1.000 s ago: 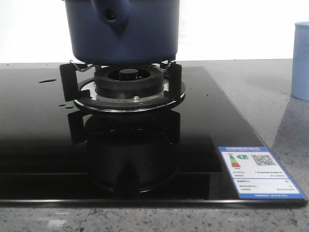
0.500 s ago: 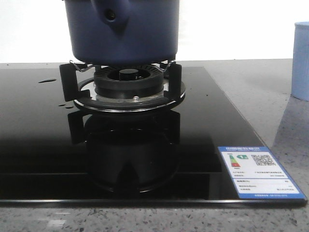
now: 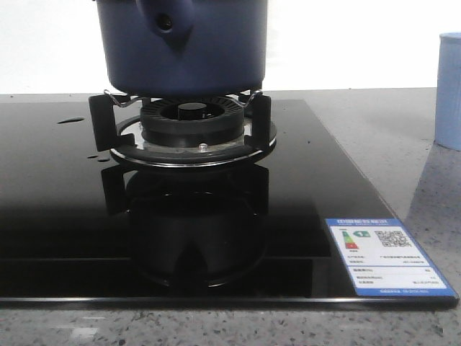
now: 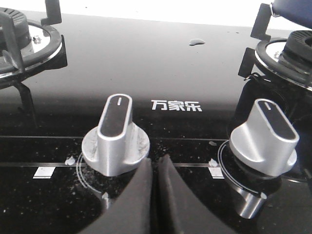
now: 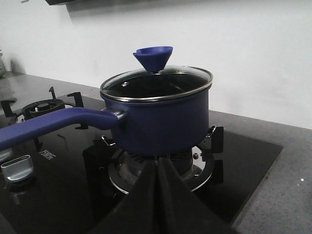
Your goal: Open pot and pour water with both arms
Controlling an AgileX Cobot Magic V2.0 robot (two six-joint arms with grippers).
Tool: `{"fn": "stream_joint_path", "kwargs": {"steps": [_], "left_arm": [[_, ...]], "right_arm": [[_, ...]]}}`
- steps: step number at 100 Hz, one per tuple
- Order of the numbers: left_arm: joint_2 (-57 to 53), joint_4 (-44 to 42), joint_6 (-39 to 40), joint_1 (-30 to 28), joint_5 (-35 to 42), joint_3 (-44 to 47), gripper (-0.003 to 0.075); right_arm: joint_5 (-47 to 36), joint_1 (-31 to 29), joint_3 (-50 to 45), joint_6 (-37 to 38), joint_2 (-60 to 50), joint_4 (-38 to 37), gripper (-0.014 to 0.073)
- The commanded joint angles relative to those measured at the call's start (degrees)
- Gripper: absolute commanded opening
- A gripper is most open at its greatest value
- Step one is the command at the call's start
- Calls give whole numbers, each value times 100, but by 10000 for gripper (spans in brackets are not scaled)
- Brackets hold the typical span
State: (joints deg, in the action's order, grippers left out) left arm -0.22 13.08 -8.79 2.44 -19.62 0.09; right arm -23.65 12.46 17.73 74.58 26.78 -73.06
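Up front, I see the pot point(image 3: 184, 47) sitting on the burner grate point(image 3: 184, 126) of the black glass hob point(image 3: 65, 216), its handle stub pointing toward me; a pale blue cup point(image 3: 449, 90) stands well apart on the grey table point(image 3: 403, 130) to the right. From my left wrist, the left gripper point(image 4: 156, 168) has its jaws pressed together, holding nothing, just beside a silver knob point(image 4: 116, 136); a second knob point(image 4: 265, 136) sits nearer the pot's burner. From my right wrist, the right gripper point(image 5: 158, 170) also has jaws pressed together, empty, near the pot, whose glass lid point(image 5: 156, 83) is still on, blue knob point(image 5: 153, 57) upright.
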Motion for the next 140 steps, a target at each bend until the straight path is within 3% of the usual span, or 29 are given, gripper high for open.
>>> {"fn": "stream_joint_path", "kwargs": {"steps": [1, 23, 38, 51, 58, 73, 78, 83, 117, 130, 140], "left_arm": [[-148, 102, 63, -11, 170, 186, -19], [-148, 102, 63, -11, 170, 186, -19], [-148, 102, 63, -11, 170, 186, -19], [-148, 102, 63, -11, 170, 186, -19], [-148, 102, 63, -11, 170, 186, -19], [-148, 102, 63, -11, 170, 186, -19], [-148, 102, 63, -11, 170, 186, -19], [-148, 102, 63, -11, 170, 186, -19], [-148, 102, 63, -11, 170, 186, -19], [-148, 102, 63, -11, 170, 186, -19], [-148, 102, 63, -11, 170, 186, -19]], "right_arm": [[-135, 11, 140, -13, 11, 118, -68], [515, 11, 140, -13, 11, 103, -68], [654, 33, 105, -13, 11, -288, -68], [809, 75, -54, -383, 11, -222, -68], [1065, 105, -131, -1500, 11, 617, -68], [1705, 105, -295, -5681, 11, 4681, -68], [1930, 94, -354, -6619, -3, 5583, -68], [2033, 62, -455, -7101, -33, 6061, -68], [1760, -1119, -1584, -7156, -1256, 6281, -68], [1975, -1478, -1988, -7156, -1822, 6529, -68], [2658, -1590, -1973, -7156, -2100, 6626, -68]]}}
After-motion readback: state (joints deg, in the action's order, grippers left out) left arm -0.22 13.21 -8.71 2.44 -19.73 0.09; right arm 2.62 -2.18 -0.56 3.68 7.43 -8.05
